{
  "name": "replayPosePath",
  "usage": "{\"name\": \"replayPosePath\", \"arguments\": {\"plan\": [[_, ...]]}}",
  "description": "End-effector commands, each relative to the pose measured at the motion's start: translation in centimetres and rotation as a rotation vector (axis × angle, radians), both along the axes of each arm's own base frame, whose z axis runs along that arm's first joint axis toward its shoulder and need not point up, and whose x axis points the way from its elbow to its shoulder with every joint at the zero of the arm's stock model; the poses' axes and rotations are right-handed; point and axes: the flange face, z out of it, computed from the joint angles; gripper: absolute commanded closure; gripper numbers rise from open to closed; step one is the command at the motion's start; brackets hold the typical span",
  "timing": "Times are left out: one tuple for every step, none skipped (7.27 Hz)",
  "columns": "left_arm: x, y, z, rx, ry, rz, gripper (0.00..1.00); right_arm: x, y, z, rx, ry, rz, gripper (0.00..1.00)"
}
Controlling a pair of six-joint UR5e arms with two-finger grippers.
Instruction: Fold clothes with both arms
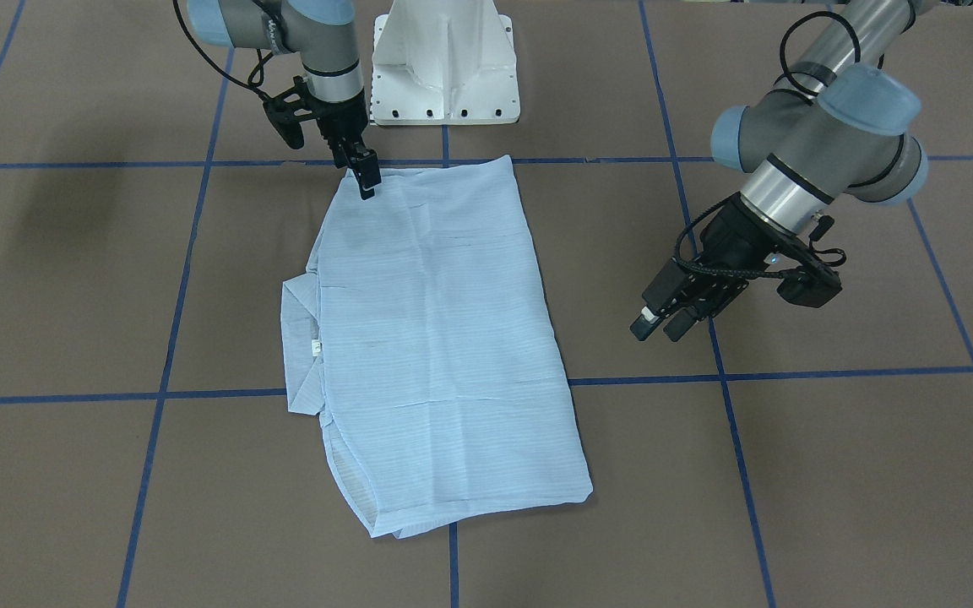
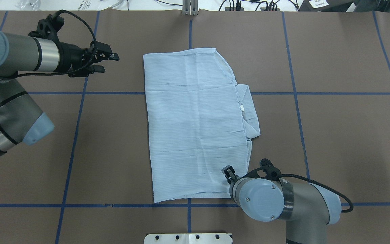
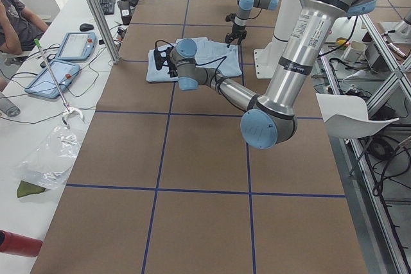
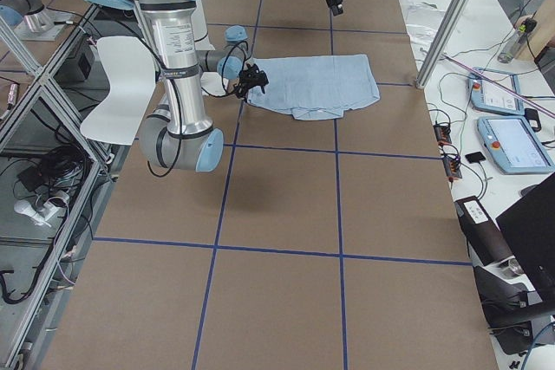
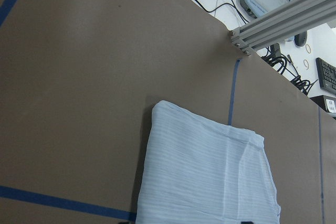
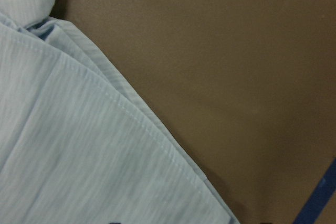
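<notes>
One shirt (image 1: 436, 338) lies folded flat mid-table (image 1: 833, 473). Of the two grippers, the right gripper (image 1: 366, 181) stands jaws parted at the shirt's robot-side corner. The left gripper (image 1: 660, 328) hangs released, well clear beside the shirt.

From overhead, bare table (image 2: 344, 135) at shirt's (image 2: 191, 128) three o'clock, right gripper (image 1: 366, 181) at its five o'clock corner, left gripper (image 2: 110, 63) clear at ten.

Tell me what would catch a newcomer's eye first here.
A light-blue shirt, folded into a long rectangle, lies on the brown table with its collar sticking out one side. The right gripper points down at the corner nearest the robot, while the left gripper hovers beside the shirt, jaws open.
</notes>
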Motion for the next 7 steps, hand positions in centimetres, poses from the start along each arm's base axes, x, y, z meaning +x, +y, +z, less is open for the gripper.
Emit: {"name": "replayPosePath", "arguments": {"plan": [[-0.06,0.02,-0.09,0.000,0.002,-0.001,0.24,-0.26,0.09,0.38,-0.002,0.007,-0.003,0.11],[-0.09,0.05,-0.17,0.001,0.003,-0.001,0.24,-0.32,0.08,0.14,-0.002,0.004,-0.003,0.19],[-0.10,0.06,-0.07,0.000,0.002,-0.001,0.24,-0.32,0.06,0.16,-0.002,0.006,-0.001,0.53],[-0.10,0.06,-0.07,0.000,0.002,-0.001,0.24,-0.38,0.32,0.51,-0.003,0.009,-0.005,0.79],[-0.31,0.16,-0.16,0.001,0.005,-0.003,0.24,-0.33,0.24,0.12,-0.001,0.001,-0.004,0.99],[-0.33,0.19,-0.23,0.002,0.006,-0.003,0.24,-0.39,0.34,0.23,-0.002,0.001,-0.007,1.00],[-0.35,0.21,-0.14,0.001,0.005,-0.003,0.24,-0.31,0.46,-0.19,-0.001,-0.006,-0.010,1.00]]}}
